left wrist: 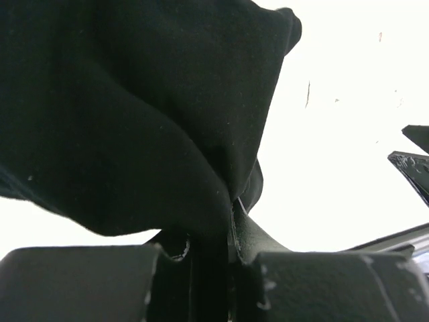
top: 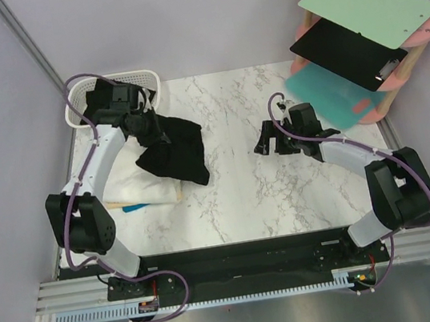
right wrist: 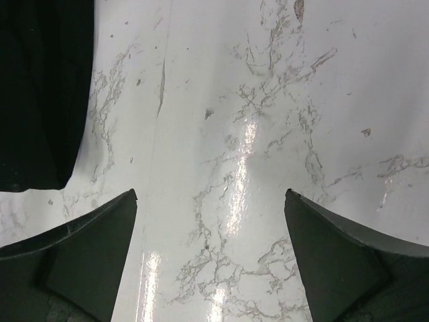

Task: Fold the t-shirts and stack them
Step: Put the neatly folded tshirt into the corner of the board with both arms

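Top external view is showing the left gripper (top: pixel 145 127) pinching a black t-shirt (top: pixel 175 155), which is hanging crumpled over the left side of the table (top: pixel 262 202), near the basket (top: pixel 152 77). Beneath it, light shirts (top: pixel 142 190) are lying; folded or not, I cannot tell. The right gripper (top: pixel 267 141) is hovering with jaws spread wide, holding nothing. Folding this shirt is looking barely begun

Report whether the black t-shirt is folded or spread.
Neither: bunched. The black t-shirt droops crumpled from the left gripper, shut on it.
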Controlling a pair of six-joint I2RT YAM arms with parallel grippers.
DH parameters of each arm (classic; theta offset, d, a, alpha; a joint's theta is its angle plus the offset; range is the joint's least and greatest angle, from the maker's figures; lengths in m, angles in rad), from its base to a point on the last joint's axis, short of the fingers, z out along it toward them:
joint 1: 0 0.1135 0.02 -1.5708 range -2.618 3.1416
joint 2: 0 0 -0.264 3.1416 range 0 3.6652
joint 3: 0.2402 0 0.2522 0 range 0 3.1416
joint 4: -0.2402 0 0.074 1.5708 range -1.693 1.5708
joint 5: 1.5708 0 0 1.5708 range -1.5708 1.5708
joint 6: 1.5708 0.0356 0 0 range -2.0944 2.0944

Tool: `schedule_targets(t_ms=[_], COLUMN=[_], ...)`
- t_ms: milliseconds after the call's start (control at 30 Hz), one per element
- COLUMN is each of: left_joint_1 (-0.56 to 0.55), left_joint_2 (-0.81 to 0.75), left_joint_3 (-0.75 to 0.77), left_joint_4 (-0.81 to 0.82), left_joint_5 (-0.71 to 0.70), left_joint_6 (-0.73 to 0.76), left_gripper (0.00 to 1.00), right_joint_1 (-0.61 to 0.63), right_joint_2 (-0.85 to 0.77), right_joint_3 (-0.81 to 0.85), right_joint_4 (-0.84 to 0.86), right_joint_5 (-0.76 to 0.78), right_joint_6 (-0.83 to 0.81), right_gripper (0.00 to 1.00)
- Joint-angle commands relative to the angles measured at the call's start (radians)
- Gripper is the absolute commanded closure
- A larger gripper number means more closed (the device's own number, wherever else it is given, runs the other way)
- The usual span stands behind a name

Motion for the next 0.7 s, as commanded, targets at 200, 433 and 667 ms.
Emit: schedule_targets(t_ms=[200,433,667], left_joint_1=[0.173,0.351,0.43], left_joint_2=[-0.077,-0.094,-0.102], left_joint_3=[0.006,0.047,-0.019], left_joint_4=[-0.101,-0.21,-0.21], left_joint_5=[0.213,0.241,0.165], left_joint_6=[0.14,0.218,0.215], left_gripper=[0.98,0.98,0.98], right_joint_1=[-0.001,-0.001,0.001], right_joint_2=[0.041,0.078,0.111], right_joint_3=[-0.023,-0.044,-0.044], right_joint_4=[0.074,0.121,0.136], right_joint_5=[-0.022,-0.054,-0.072], right_joint_6=[0.019,0.045,0.056], right_gripper=[0.02,0.02,0.02])
